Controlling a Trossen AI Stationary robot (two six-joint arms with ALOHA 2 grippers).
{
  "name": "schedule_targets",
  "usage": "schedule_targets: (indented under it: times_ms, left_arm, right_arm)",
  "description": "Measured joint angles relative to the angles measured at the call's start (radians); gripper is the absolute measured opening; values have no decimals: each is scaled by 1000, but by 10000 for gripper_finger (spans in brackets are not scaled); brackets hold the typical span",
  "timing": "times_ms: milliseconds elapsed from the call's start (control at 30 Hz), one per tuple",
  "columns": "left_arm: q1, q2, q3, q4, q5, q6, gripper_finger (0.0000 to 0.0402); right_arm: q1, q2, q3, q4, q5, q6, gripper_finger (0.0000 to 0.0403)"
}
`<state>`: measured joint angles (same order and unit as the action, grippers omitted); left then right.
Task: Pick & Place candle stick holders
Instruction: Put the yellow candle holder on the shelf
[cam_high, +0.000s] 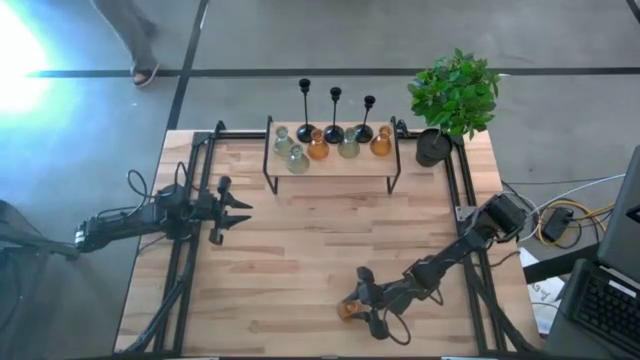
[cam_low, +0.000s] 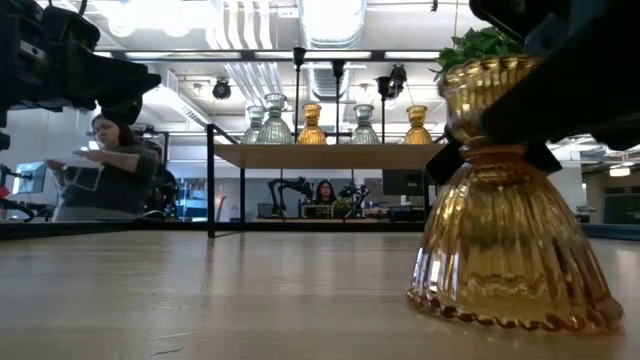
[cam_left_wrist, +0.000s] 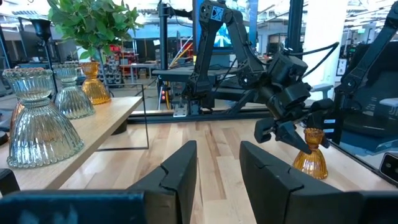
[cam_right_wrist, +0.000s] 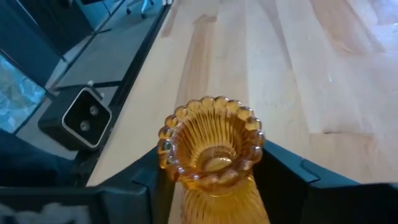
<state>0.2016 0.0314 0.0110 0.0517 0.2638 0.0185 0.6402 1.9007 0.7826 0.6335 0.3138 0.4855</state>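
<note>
Amber glass candle holder (cam_high: 347, 309) stands upright on the wooden table (cam_high: 300, 270), at the edge farthest from the raised shelf (cam_high: 330, 165). Right gripper (cam_high: 361, 306) brackets its neck, fingers on either side; whether they pinch it I cannot tell. Left gripper (cam_high: 243, 210) hovers beside the shelf, fingers spread, holding nothing.

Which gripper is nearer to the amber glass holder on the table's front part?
Right. The right gripper has its fingers around the amber glass holder; the left gripper is far across the table.
</note>
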Motion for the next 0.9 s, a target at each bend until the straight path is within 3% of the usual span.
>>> schedule_targets:
  times_ms: [167, 600, 733, 900]
  left_arm:
    - [0, 3, 0, 0, 0, 0, 126]
    - [0, 5, 0, 0, 0, 0, 126]
    - [0, 5, 0, 0, 0, 0, 126]
    - [0, 6, 0, 0, 0, 0, 126]
  right_arm:
    - [-18, 1, 5, 6, 3, 0, 124]
    - [-106, -120, 34, -23, 142, 82, 122]
    - [-170, -233, 51, -189, 222, 98, 122]
    - [-268, -377, 48, -409, 404, 98, 122]
